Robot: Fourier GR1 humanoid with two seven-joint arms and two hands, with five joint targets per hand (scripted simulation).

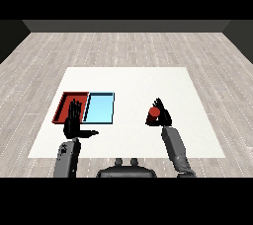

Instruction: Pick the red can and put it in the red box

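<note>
Curling right hand [163, 117] round red can [153, 114] | hovering left hand [75, 123] open by red tray [63, 104] | carrying across, dropping in remaining

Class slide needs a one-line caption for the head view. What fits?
Right robot hand curled round the red can; left robot hand open over the red tray.

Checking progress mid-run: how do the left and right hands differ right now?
The right hand is curled round the red can; the left hand holds nothing, its fingers straight. The left hand is over the red tray; the right hand is over bare table. Both are black.
</note>
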